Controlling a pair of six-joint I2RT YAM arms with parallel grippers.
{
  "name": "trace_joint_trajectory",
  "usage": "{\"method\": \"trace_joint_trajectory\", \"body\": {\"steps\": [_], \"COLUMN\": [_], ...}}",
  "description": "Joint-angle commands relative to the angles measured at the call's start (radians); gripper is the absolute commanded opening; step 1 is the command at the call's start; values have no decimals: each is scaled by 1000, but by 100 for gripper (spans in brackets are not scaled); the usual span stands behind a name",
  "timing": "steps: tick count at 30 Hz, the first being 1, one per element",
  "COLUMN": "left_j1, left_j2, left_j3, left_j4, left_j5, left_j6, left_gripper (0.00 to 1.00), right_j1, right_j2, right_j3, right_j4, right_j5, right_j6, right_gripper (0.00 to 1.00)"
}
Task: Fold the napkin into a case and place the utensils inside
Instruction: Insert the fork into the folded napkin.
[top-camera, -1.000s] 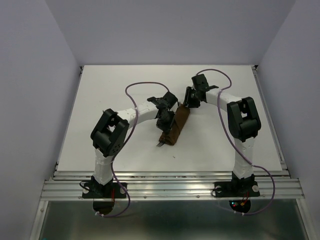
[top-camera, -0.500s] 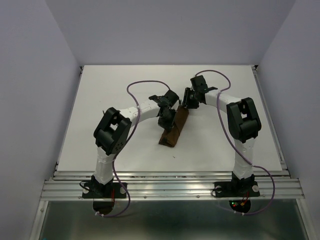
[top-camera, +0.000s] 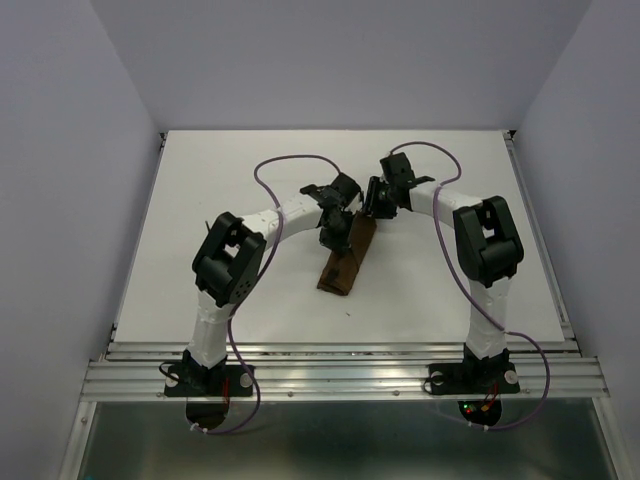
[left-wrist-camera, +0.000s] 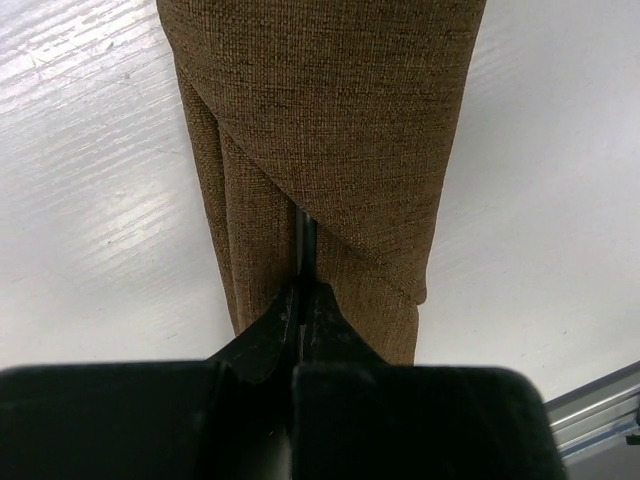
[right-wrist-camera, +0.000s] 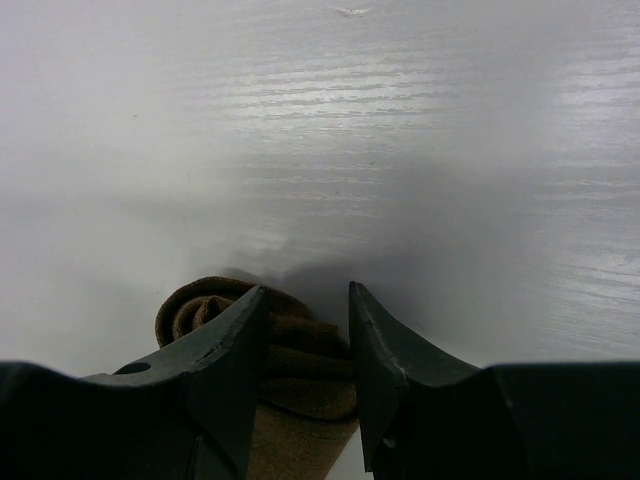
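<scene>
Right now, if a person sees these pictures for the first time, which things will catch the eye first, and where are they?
The eye goes first to the narrow folded brown cloth case lying slantwise in the middle of the white table. The grippers are at its middle and its far end: the left gripper is shut on a thin dark metal utensil that sticks out of the fold, and the right gripper straddles the cloth's rolled end.

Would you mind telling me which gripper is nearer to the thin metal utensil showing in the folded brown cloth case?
Left. The left gripper is shut on the utensil; the right gripper straddles the case's far end.
</scene>
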Motion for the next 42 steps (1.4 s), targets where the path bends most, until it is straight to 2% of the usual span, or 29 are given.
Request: {"method": "trace_joint_trajectory", "body": {"steps": [1,22,42], "left_j1": [8,19,20], "left_j2": [5,27,28], "left_j3": [47,40,102], "left_j4": [-7,27,-47], "left_j5": [-30,-52,-142], "left_j6": [-21,-53,6], "left_gripper": [0,0,0], "right_j1": [30,30,30], "right_j2": [16,5,10], "right_j3": [-48,-82,-82], "right_j4": [-84,-70,-69], "right_j5": [-1,-5,-9], "right_j6": [6,15,13], "right_gripper": [44,44,44]}}
